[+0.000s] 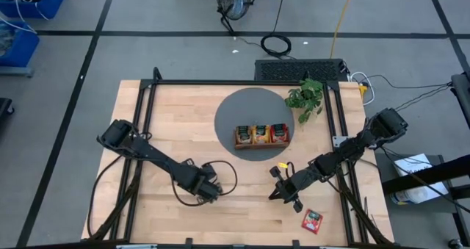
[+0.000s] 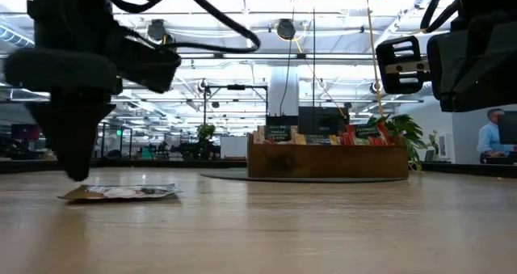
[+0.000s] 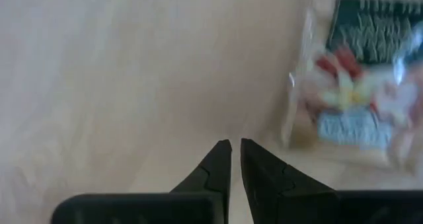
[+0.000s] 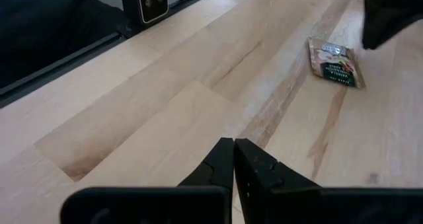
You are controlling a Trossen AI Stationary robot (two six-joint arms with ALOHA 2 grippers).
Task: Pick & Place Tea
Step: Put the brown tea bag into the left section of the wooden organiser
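A pale tea sachet with a green label (image 4: 336, 62) lies flat on the wood near the table's front left; it also shows in the low view (image 2: 121, 193) and, blurred, in the left wrist view (image 3: 357, 85). My left gripper (image 3: 234, 141) points down beside that sachet's end (image 2: 77, 175), slightly open with nothing between its fingers. A red tea sachet (image 1: 312, 219) lies flat near the front right corner. My right gripper (image 4: 233, 140) hangs shut over bare wood (image 1: 279, 190), between the two sachets.
A brown three-compartment tray (image 1: 261, 135) with sachets standing in it sits on a round grey mat (image 1: 235, 109) at the table's middle back. A green plant (image 1: 305, 95) stands behind it to the right. Black frame rails (image 1: 147, 124) run along the table's sides.
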